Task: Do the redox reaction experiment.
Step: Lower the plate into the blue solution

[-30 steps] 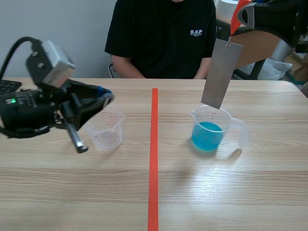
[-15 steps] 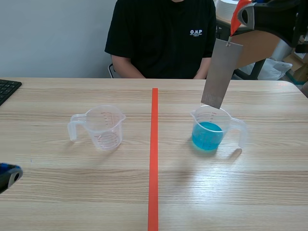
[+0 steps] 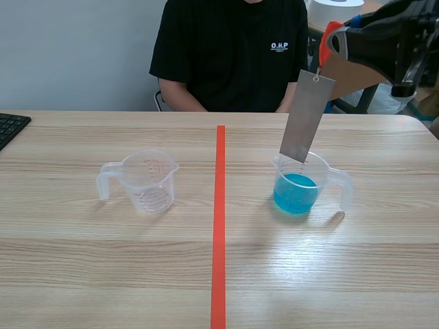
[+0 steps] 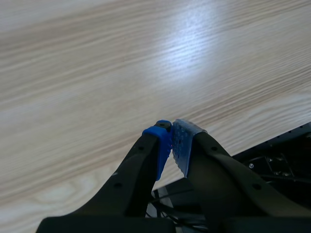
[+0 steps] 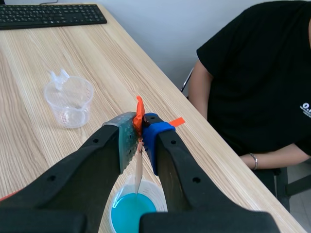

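Overhead, a grey metal plate [image 3: 306,116] is held by its orange tab [image 3: 328,35] in the clamped right gripper [image 5: 139,130], its lower end hung at the mouth of the blue-liquid cup [image 3: 296,186]. An empty cup [image 3: 147,179] is seen well apart from that cup. The left gripper [image 4: 171,145] is pressed closed, holding nothing.
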